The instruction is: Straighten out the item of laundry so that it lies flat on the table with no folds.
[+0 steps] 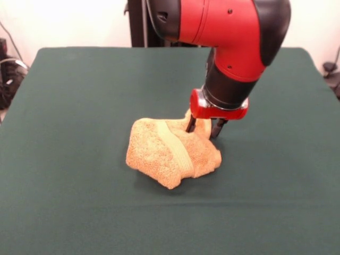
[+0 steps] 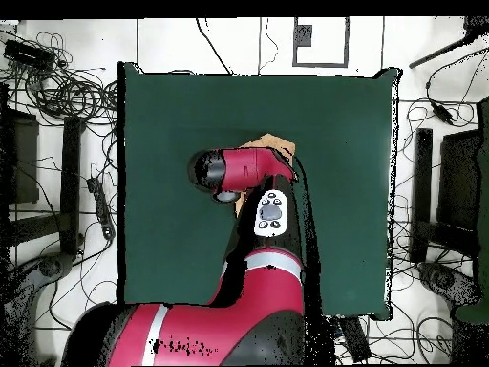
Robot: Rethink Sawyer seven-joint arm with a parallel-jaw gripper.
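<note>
My gripper (image 1: 204, 128) fully open, tips at the crumpled towel's (image 1: 170, 151) far edge, mid green counter (image 1: 74, 106)

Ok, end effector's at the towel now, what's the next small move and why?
Probably close on the fold and lift a little. The end effector looks open, its fingers down at the far edge of the towel, which sits bunched in a heap with its pale band folded across the top on the table.
</note>
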